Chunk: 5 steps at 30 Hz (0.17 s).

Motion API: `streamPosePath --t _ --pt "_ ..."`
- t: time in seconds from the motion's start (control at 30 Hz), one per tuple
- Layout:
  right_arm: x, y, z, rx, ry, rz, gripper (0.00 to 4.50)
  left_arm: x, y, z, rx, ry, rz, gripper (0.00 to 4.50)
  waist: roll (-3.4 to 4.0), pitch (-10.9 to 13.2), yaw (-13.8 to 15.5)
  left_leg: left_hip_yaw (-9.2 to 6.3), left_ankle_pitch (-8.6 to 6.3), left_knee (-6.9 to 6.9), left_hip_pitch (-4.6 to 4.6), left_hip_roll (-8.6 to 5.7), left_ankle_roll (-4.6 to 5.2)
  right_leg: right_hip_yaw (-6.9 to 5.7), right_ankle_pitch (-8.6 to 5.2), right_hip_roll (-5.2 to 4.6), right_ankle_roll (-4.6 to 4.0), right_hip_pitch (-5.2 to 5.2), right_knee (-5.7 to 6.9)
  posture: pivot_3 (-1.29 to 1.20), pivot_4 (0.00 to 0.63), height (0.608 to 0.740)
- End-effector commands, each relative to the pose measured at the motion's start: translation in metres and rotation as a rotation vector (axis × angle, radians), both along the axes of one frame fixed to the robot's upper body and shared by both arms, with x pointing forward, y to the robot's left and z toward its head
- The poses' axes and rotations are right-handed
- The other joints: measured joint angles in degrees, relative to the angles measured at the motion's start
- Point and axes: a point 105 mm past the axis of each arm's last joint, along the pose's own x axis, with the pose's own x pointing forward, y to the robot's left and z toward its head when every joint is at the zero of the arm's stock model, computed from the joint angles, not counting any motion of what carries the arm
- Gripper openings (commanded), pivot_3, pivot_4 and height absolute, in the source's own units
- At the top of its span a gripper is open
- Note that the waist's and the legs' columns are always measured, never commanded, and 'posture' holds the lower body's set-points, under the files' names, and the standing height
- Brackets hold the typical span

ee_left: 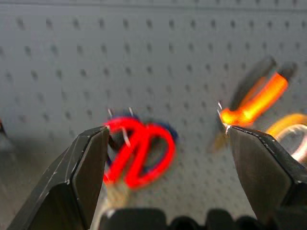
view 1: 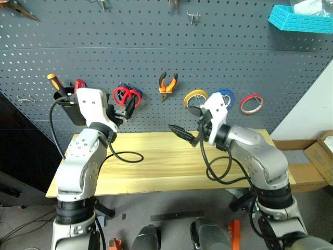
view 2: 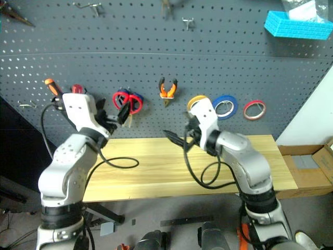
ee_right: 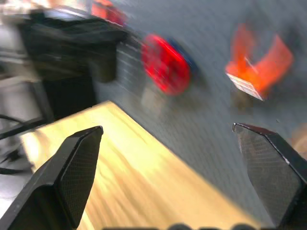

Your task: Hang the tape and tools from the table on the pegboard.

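- Two grippers hang over the table (view 1: 156, 172), a light yellowish wooden top with visible grain, long and rectangular, its near edge running from 8 o'clock to 4 o'clock in the head views.
- Black cables loop from each arm onto the bare wood.
- At about 9 o'clock of the head view the left gripper (view 1: 126, 110) points at the wall with its black fingers (ee_left: 81, 177) spread wide and nothing between them.
- Near the centre the right gripper (view 1: 182, 134) points toward 9 o'clock over the wood, its two ribbed wedge fingers (ee_right: 72, 177) likewise parted and empty.
- Behind the table rises the pegboard (view 1: 156, 57), a dark blue-grey panel with rows of small holes and small metal hooks.
- On it, at 9 o'clock, a black holder carries the red-handled screwdriver (view 2: 77, 89) beside an orange-handled one (view 2: 51, 85); the left arm covers most of the holder.
- Just past the left gripper's tips hang the red-handled scissors (ee_left: 139, 153), glossy oval loops lying over a blue-handled pair.
- At 12 o'clock of centre the small pliers (view 1: 167, 86) with orange-and-black handles hang nose down.
- Toward 3 o'clock come three rings in a row: a yellow roll (view 1: 194, 97), partly hidden by the right arm, a blue roll (view 2: 225, 107), then the tape (view 1: 252, 103), thin, red and slightly translucent.
- At 1 o'clock, high up, sits a ribbed turquoise tray (view 1: 299, 20).
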Motion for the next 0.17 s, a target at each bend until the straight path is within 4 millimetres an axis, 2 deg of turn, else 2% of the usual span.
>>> streamPosePath --t 0.03,0.17 --pt "0.002 -0.020 -0.019 0.012 -0.052 -0.132 4.50 -0.008 -0.001 -0.019 0.045 0.013 0.009 4.17 0.37 -0.70 0.05 0.03 -0.01 -0.08 0.00 0.02 -0.02 0.02 -0.02 0.03 -0.03 0.00 -0.07 -0.08 0.068 0.740" --pt "0.008 -0.047 -0.066 -0.012 -0.018 -0.289 4.50 -0.012 0.012 -0.069 0.115 0.118 0.085 4.17 0.59 -1.32 0.05 0.23 -0.03 -0.39 0.20 0.06 -0.05 0.16 -0.02 0.06 -0.04 0.12 -0.39 -0.09 0.057 0.740"
